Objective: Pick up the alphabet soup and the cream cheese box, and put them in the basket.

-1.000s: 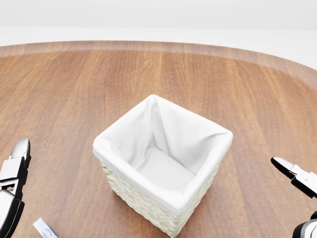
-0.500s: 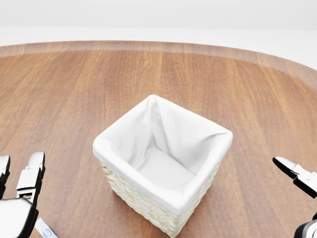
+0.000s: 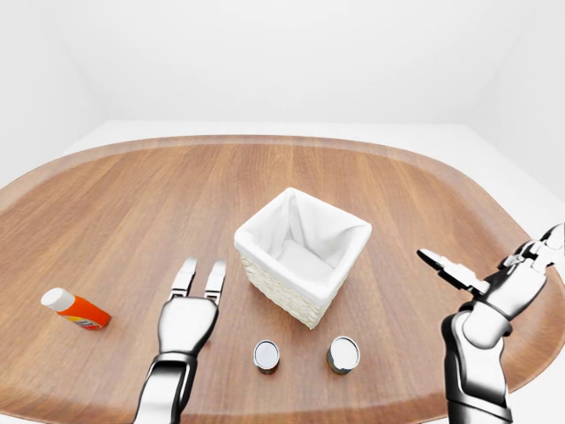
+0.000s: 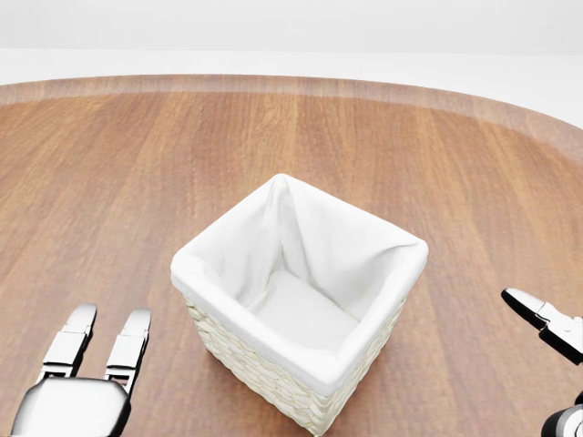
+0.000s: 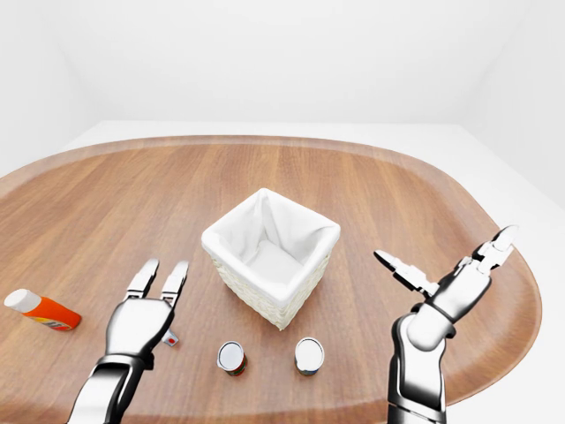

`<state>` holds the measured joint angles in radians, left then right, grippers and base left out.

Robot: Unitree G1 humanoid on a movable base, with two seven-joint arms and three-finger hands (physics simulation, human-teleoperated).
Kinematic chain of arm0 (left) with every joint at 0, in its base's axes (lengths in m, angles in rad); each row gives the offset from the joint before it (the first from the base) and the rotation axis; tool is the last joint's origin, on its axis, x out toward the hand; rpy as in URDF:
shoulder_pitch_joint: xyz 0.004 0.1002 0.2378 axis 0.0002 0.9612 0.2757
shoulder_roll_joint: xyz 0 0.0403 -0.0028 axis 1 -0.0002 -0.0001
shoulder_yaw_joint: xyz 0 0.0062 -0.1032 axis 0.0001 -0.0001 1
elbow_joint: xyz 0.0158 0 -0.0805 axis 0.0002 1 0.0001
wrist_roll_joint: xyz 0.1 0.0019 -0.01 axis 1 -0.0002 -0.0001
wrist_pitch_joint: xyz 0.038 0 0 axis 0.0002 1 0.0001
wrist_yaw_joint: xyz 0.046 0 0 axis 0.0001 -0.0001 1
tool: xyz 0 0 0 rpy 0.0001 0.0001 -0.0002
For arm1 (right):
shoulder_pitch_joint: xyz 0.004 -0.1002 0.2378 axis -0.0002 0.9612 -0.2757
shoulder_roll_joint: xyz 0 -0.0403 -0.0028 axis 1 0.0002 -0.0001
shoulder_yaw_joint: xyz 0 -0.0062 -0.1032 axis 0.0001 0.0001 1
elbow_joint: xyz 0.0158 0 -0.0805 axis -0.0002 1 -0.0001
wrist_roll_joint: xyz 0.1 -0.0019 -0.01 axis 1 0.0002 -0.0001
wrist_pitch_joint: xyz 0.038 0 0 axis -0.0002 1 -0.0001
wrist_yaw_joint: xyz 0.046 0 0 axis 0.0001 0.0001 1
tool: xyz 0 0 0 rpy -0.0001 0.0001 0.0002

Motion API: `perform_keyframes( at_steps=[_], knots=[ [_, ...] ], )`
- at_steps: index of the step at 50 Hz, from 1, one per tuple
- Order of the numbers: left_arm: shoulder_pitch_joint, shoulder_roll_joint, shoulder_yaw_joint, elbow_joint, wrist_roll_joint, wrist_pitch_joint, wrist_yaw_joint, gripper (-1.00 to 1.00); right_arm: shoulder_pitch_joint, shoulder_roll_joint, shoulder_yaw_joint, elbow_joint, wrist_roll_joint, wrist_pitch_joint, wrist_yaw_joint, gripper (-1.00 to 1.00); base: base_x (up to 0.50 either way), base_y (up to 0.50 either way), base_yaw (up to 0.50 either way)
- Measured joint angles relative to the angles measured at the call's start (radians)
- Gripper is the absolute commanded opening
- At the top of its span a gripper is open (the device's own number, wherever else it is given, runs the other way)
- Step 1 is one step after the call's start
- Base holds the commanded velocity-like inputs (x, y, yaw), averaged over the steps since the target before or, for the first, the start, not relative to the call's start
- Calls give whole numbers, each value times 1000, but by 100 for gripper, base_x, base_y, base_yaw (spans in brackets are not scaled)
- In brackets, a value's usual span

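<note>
Two cans stand upright on the wooden table [image 3: 115, 194], near edge, just this side of the basket. Left can [image 3: 266, 356] and right can [image 3: 343, 354] each show a round silvery lid; labels mostly hidden from above, so I cannot tell which one is the soup. A small white box [image 5: 169, 338] with a red spot peeks out just right of my left hand in the right-eye view; too little shows to name it.

Basket [image 3: 302, 295]: square, pale wicker, white cloth lining folded over the rim. It sits mid-table, turned corner-on toward me. Nothing lies inside; only the lining shows.

Left hand [image 3: 188, 316] hovers above the table to the left of the basket, fingers straight and spread, gripping nothing. Right hand [image 3: 494, 279] is raised at the right, well apart from the basket, fingers splayed wide, also gripping nothing.

Far left: an orange bottle [image 3: 75, 309] with a white cap lies on its side.
</note>
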<state>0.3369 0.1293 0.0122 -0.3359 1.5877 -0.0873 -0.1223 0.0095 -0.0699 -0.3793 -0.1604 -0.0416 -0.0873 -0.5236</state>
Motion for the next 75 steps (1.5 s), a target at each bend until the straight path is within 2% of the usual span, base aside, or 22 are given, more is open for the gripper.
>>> perform_keyframes(
  at_steps=[16,39,61,75],
  knots=[
    [-6,33,-31,110,12,0,72,100,2,1,1,-6,-1,0,0,100,0,0,0],
    [-34,62,-35,250,6,0,137,100,2,1,1,-4,-6,0,0,100,0,0,0],
    [-95,81,-18,399,-32,0,174,100,0,1,3,0,-11,0,0,100,0,0,0],
    [-158,101,-28,540,-61,0,230,100,-1,-1,4,9,-11,0,0,100,0,0,0]
  ],
)
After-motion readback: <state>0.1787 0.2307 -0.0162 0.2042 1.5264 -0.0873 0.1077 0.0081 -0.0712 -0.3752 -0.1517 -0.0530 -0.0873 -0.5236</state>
